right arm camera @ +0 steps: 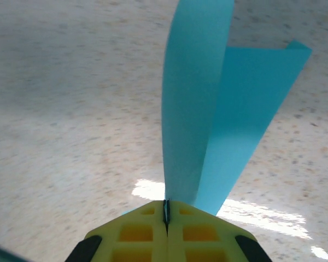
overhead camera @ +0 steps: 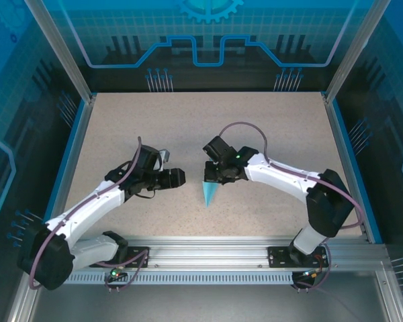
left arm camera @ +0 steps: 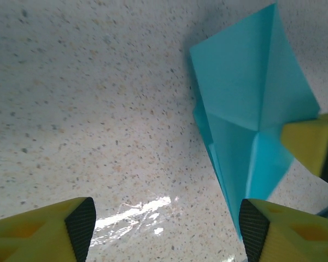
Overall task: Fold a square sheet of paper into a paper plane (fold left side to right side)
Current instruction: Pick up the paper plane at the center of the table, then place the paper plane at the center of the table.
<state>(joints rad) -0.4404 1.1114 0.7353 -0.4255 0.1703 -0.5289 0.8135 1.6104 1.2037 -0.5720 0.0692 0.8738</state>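
While right hand (right arm camera: 166, 210) clamps folded cyan paper plane (left arm camera: 246, 93), left hand (left arm camera: 167, 224) hangs released just beside it.

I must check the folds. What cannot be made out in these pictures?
- Top view: the paper is too small to read its creases, and the right gripper hides its wide end.
- Left wrist view: a finger of the right gripper covers the paper's right corner.
- Right wrist view: the paper runs past the top edge, and the shut jaws hide the pinched part.
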